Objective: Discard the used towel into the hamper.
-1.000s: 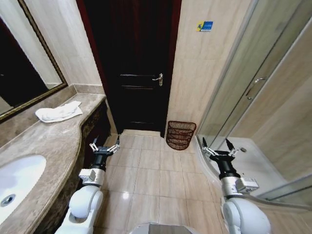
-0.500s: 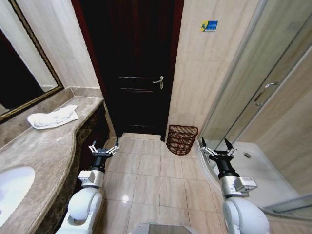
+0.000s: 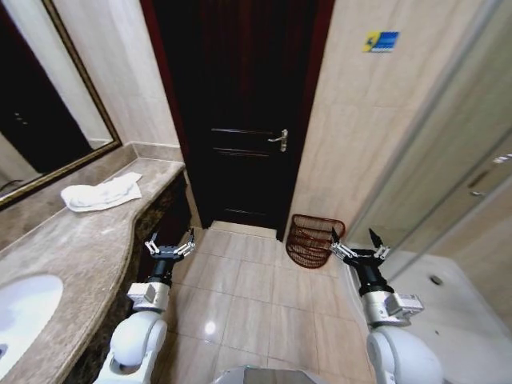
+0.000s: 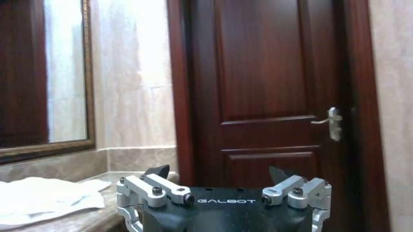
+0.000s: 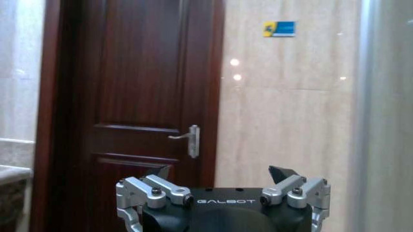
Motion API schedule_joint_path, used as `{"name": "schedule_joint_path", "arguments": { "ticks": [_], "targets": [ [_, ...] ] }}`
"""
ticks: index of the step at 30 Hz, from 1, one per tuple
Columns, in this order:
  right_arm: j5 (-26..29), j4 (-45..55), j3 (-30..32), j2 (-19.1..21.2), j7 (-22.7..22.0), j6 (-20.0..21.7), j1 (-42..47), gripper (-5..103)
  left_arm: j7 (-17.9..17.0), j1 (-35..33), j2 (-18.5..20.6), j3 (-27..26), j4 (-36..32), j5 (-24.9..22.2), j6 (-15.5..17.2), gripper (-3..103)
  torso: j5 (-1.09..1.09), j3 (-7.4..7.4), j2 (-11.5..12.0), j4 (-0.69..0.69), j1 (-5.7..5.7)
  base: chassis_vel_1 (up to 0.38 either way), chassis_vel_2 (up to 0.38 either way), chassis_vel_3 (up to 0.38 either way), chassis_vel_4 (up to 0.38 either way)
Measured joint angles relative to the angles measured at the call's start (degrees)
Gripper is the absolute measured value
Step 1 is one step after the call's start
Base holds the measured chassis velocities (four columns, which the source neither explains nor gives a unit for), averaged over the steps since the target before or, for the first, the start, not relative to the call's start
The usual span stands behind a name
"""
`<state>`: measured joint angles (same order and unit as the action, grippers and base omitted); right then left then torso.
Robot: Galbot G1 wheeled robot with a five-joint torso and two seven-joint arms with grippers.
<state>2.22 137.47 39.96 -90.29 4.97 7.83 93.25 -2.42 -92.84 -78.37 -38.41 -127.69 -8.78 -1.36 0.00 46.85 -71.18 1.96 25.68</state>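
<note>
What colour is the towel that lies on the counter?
White. The towel lies crumpled on the brown marble counter; the head view shows it best.

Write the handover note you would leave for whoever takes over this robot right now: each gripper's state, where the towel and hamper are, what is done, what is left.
Left gripper: open, empty, held low over the floor beside the counter.
Right gripper: open, empty, held low next to the hamper.
Towel: crumpled on the counter's far end, below the mirror, untouched.
Hamper: on the floor against the wall, right of the door; contents cannot be seen.
Done: nothing yet.
Left: pick up the towel and drop it into the hamper.
</note>
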Motion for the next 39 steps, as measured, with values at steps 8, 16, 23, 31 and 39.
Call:
{"name": "schedule_joint_path", "arguments": {
  "ticks": [8,16,23,31,39],
  "targets": [
    [0.3,0.2,0.1,0.2,0.1,0.0,-0.1,100,-0.2,-0.4,-0.2,0.2,-0.8,0.2,-0.2,100,0.00,-0.01,0.0,0.01,-0.02,-0.007,0.235,0.232,-0.011],
    [0.7,0.3,0.3,0.6,-0.1,0.2,-0.4,100,-0.3,-0.4,-0.5,0.2,-1.1,0.2,-0.2,100,-0.01,0.00,0.0,0.01,-0.02,-0.008,0.222,0.220,-0.029],
    [0.4,0.2,0.0,0.6,-0.1,1.1,-1.5,100,-0.3,-0.3,-0.5,0.4,-1.1,-0.2,-0.3,100,0.01,0.01,0.0,0.00,0.00,-0.070,0.212,0.218,-0.058],
    [-0.1,-0.1,-0.3,0.5,-0.1,1.4,-1.9,100,-0.3,0.0,-0.2,0.3,-0.3,-0.4,-0.4,100,0.01,0.02,0.0,0.00,0.01,-0.066,0.223,0.217,-0.059],
    [-0.3,-0.2,-0.4,0.3,-0.2,1.4,-1.9,100,-0.3,0.3,0.0,0.2,0.8,-0.6,-1.7,100,-0.01,0.02,0.0,0.02,0.00,-0.059,0.204,0.195,-0.071]
  ]
}}
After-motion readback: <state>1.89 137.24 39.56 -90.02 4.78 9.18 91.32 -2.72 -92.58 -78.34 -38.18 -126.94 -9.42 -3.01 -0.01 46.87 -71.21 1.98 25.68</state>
